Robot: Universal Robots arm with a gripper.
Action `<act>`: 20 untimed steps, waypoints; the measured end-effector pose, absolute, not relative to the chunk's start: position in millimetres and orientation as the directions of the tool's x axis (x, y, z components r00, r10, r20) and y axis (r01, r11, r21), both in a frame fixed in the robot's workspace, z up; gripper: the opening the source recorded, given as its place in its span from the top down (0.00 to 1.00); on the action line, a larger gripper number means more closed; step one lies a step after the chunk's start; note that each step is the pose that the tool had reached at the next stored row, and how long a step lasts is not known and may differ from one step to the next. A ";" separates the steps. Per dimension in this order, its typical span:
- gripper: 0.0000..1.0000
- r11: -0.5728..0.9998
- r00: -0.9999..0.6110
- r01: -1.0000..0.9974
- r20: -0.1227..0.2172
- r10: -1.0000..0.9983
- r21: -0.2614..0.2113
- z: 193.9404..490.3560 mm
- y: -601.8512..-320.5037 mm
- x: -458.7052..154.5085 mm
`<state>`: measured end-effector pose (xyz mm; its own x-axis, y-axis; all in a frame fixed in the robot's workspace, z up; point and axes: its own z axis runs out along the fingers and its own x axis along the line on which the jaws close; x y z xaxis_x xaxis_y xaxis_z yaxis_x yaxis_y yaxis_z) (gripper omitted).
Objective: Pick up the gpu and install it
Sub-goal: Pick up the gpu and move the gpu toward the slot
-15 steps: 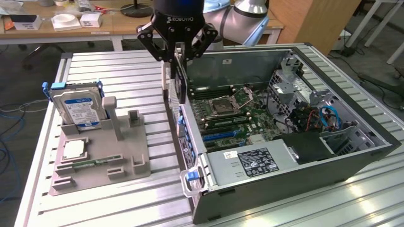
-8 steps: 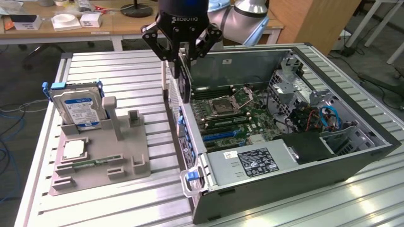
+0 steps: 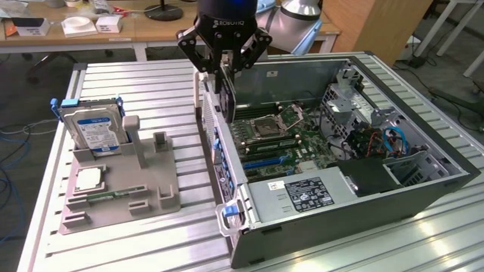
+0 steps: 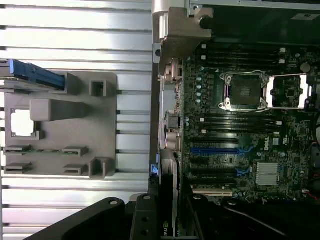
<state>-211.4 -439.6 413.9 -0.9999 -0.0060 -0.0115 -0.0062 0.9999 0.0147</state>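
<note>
Exterior view: gripper (image 3: 224, 69) closed around gpu (image 3: 228, 99)

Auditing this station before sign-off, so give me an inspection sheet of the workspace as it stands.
Surface: ribbed silvery metal table.
Job's things: thin black gpu card held upright over the open grey metal computer case.
Clutter: grey plastic holder tray carrying an upright silver hard drive and a small green memory stick.
Gripper: black gripper shut on the gpu card.
Cables: blue cables inside the computer case.
Surroundings: wooden desk behind with white boxes.
</note>
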 end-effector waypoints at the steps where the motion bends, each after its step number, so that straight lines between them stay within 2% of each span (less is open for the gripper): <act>1: 0.73 1.000 -1.000 -0.006 -0.011 -0.006 0.015 413.9 -439.5 -210.2; 20: 0.73 1.000 -1.000 -0.006 -0.012 -0.006 0.015 413.8 -439.6 -191.0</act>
